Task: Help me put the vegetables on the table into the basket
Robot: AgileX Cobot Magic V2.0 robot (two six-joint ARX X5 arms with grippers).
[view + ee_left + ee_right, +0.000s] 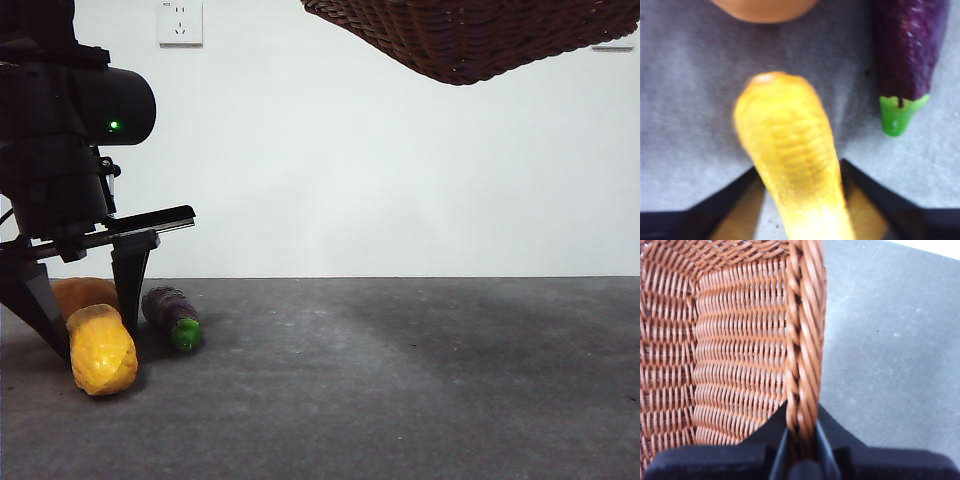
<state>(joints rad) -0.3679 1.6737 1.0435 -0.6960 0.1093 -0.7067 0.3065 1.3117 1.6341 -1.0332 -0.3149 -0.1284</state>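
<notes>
On the table [400, 380], at the left, lie three vegetables: a bumpy yellow oblong one [101, 349] in front, a brown potato [85, 293] behind it and a dark purple eggplant [172, 317] with a green stem to its right. My left gripper [92, 335] is down at the table, open, one jaw on each side of the yellow vegetable [790, 155]. In the left wrist view the eggplant [907, 55] and the potato [765, 10] lie beyond it. The woven basket [470, 35] hangs in the air at the upper right, and my right gripper [802, 427] is shut on its braided rim [802, 315].
A white wall with a socket [180, 22] closes the back of the table. The left arm's dark body [60, 130] fills the upper left of the front view. Bare grey table [890, 340] lies below the lifted basket.
</notes>
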